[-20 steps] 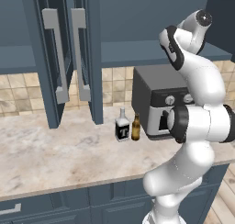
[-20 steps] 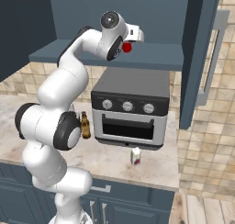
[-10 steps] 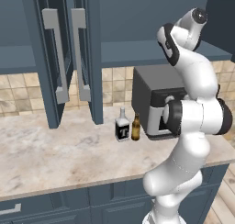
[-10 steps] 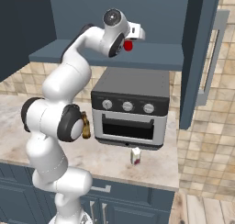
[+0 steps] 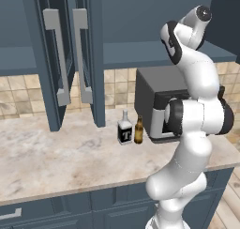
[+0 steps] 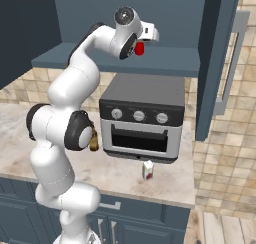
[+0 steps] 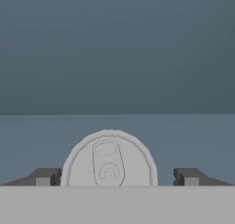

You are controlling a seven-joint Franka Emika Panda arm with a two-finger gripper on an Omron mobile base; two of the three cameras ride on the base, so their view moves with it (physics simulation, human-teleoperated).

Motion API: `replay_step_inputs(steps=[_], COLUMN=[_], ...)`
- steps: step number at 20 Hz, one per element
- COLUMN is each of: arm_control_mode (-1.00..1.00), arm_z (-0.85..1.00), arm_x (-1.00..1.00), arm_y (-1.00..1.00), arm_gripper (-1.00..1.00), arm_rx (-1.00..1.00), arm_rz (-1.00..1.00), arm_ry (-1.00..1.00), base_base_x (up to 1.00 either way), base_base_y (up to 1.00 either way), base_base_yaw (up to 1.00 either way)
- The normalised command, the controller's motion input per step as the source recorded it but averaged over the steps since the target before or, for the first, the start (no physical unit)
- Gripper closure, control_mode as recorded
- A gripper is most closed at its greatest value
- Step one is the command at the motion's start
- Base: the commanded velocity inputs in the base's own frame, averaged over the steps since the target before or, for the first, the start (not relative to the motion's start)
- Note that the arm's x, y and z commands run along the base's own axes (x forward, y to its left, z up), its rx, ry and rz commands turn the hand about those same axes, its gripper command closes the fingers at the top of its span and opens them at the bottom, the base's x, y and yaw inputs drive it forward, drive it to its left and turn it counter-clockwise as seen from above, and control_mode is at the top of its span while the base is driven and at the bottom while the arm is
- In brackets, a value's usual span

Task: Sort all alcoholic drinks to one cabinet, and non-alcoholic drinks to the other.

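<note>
With the claw (image 7: 114,177) spread apart, you have the red can (image 6: 139,48) upright between its fingers, at 6 o'clock on the cabinet shelf (image 6: 165,63), untouched on the right side.

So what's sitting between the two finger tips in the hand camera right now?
The red can, its silver top facing the hand view. A gap shows between it and the gripper's right tip, so the jaws stand open.
</note>
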Motion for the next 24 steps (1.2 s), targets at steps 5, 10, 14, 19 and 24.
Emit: replay_step_inputs(steps=[5,10,14,19,24], arm_control_mode=[-1.00,-1.00,-1.00,-1.00,-1.00], arm_z=[-0.10,-0.14,-0.17,-0.04,0.00], arm_x=[0.26,0.22,0.23,-0.05,-0.40], arm_y=[0.00,0.00,0.00,-0.03,-0.09], arm_gripper=[-1.00,-1.00,-1.00,-1.00,-1.00], arm_rx=[0.06,0.08,0.08,0.04,0.01], arm_rz=[0.00,0.00,0.00,0.00,0.00], arm_ry=[0.00,0.00,0.00,-0.11,-0.19], base_base_x=[0.00,0.00,0.00,0.00,0.00], base_base_y=[0.00,0.00,0.00,0.00,0.00], base_base_yaw=[0.00,0.00,0.00,0.00,0.00])
